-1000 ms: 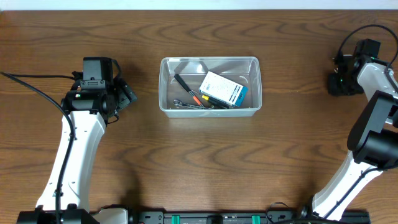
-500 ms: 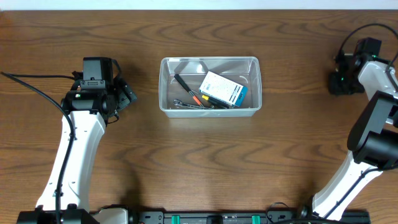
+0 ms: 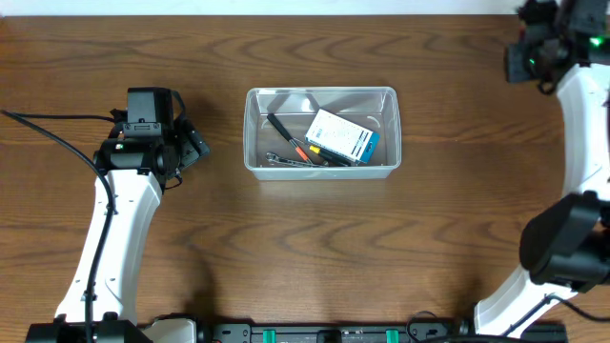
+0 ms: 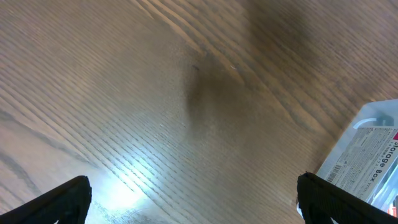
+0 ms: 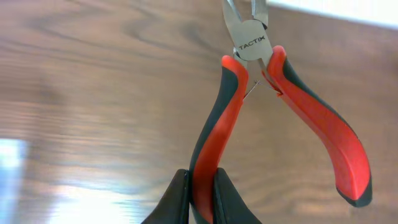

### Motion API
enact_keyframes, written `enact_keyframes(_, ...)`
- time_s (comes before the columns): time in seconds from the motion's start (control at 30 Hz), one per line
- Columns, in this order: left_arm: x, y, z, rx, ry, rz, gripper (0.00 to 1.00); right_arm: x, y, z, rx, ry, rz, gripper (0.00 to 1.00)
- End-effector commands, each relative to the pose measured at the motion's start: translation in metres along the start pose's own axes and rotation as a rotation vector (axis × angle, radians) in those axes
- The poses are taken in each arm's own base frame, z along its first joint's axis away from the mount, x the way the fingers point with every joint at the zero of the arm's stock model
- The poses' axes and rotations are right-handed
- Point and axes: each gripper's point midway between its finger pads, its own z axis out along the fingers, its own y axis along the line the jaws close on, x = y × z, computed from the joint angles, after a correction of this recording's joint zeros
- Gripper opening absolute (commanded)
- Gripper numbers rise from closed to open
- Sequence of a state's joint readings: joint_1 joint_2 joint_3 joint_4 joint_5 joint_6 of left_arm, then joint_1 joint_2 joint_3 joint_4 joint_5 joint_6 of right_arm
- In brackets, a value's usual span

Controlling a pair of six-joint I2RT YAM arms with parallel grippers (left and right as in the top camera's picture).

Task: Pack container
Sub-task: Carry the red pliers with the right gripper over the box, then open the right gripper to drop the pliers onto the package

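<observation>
**A robot test bench in a lab**

You are looking at a lab-style robot station rather than a home or shop. A wood-grain worktop (image 3: 305,248) carries two white arms, the left arm (image 3: 119,219) and the right arm (image 3: 583,124). Both rise from a black mounting rail (image 3: 324,333) at the near edge, and a loose black cable (image 3: 48,129) trails to the left one. The goods are workshop items: a clear container (image 3: 319,171) of hand tools (image 3: 284,133) and red-handled pliers (image 5: 251,41).

The container (image 3: 321,172) holds a blue-and-white box (image 3: 342,136) and several hand tools (image 3: 287,139), on the wooden table (image 3: 305,248).
</observation>
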State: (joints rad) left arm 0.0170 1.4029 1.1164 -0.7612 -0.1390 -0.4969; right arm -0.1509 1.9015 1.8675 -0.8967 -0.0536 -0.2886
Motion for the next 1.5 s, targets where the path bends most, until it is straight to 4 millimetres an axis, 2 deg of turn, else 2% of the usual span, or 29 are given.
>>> enact_keyframes(0.0, -0.004, 0.003, 0.0, -0.019, -0.01, 0.003, 0.98, -0.031, 0.054, -0.036, -0.076, -0.092, -0.135, 0.01)
enact_keyframes(0.13, -0.004, 0.003, 0.0, -0.019, -0.01, 0.003, 0.98, -0.033, 0.127, -0.059, -0.172, -0.098, -0.319, 0.01)
enact_keyframes(0.27, -0.004, 0.003, 0.0, -0.019, -0.01, 0.003, 0.98, -0.018, 0.196, -0.071, -0.27, -0.066, -0.447, 0.01)
enact_keyframes(0.33, -0.004, 0.003, 0.0, -0.019, -0.01, 0.003, 0.98, -0.01, 0.224, -0.073, -0.31, -0.051, -0.497, 0.01)
enact_keyframes(0.47, -0.004, 0.003, 0.0, -0.019, -0.01, 0.003, 0.98, 0.006, 0.268, -0.075, -0.371, -0.022, -0.581, 0.01)
enact_keyframes(0.6, -0.004, 0.003, 0.0, -0.019, -0.01, 0.003, 0.98, 0.028, 0.301, -0.061, -0.415, 0.05, -0.645, 0.01)
enact_keyframes(0.7, -0.004, 0.003, 0.0, -0.019, -0.01, 0.003, 0.98, 0.047, 0.315, -0.042, -0.434, 0.127, -0.674, 0.01)
enact_keyframes(0.8, -0.004, 0.003, 0.0, -0.019, -0.01, 0.003, 0.98, 0.071, 0.326, -0.014, -0.447, 0.223, -0.697, 0.01)
enact_keyframes(1.0, -0.004, 0.003, 0.0, -0.019, -0.01, 0.003, 0.98, 0.109, 0.335, 0.036, -0.455, 0.376, -0.711, 0.02)
enact_keyframes(1.1, -0.004, 0.003, 0.0, -0.019, -0.01, 0.003, 0.98, 0.122, 0.337, 0.051, -0.452, 0.425, -0.692, 0.08)
enact_keyframes(1.3, -0.004, 0.003, 0.0, -0.019, -0.01, 0.003, 0.98, 0.129, 0.339, 0.061, -0.452, 0.447, -0.678, 0.35)
enact_keyframes(1.37, -0.004, 0.003, 0.0, -0.019, -0.01, 0.003, 0.98, 0.126, 0.341, 0.062, -0.452, 0.436, -0.668, 0.37)
enact_keyframes(1.47, -0.004, 0.003, 0.0, -0.019, -0.01, 0.003, 0.98, 0.113, 0.341, 0.057, -0.442, 0.404, -0.621, 0.35)
